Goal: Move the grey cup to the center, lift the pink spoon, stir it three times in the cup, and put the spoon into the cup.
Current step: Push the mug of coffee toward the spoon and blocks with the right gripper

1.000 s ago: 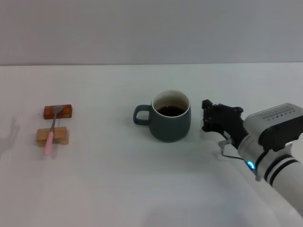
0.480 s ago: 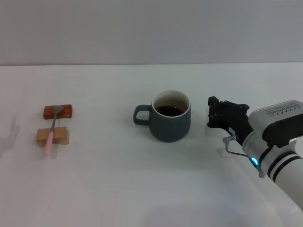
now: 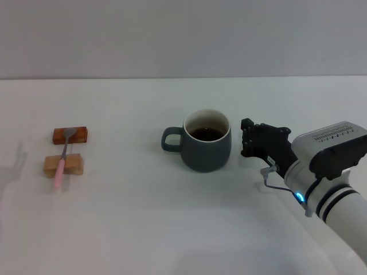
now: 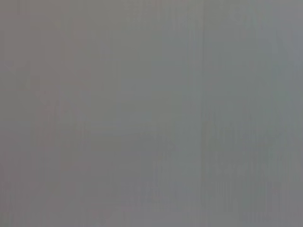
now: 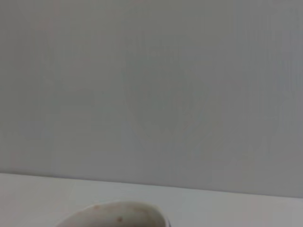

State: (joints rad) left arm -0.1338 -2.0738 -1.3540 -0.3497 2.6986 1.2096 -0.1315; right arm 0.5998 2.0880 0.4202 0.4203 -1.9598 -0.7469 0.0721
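The grey cup (image 3: pixel 206 150) stands upright near the middle of the white table, handle to the left, with dark liquid inside. Its pale rim (image 5: pixel 113 215) shows at the edge of the right wrist view. The pink spoon (image 3: pixel 61 167) lies at the far left across two small wooden blocks, bowl on the reddish block (image 3: pixel 77 135) and handle on the tan block (image 3: pixel 72 165). My right gripper (image 3: pixel 248 139) is shut and empty, just right of the cup and a little apart from it. My left gripper is out of view; the left wrist view shows only plain grey.
The white table (image 3: pixel 172 229) ends at a grey wall behind. My right arm (image 3: pixel 332 183) fills the lower right corner.
My right gripper drew back from the cup to the right, then came back closer to the cup's right side. The cup and the spoon have not moved.
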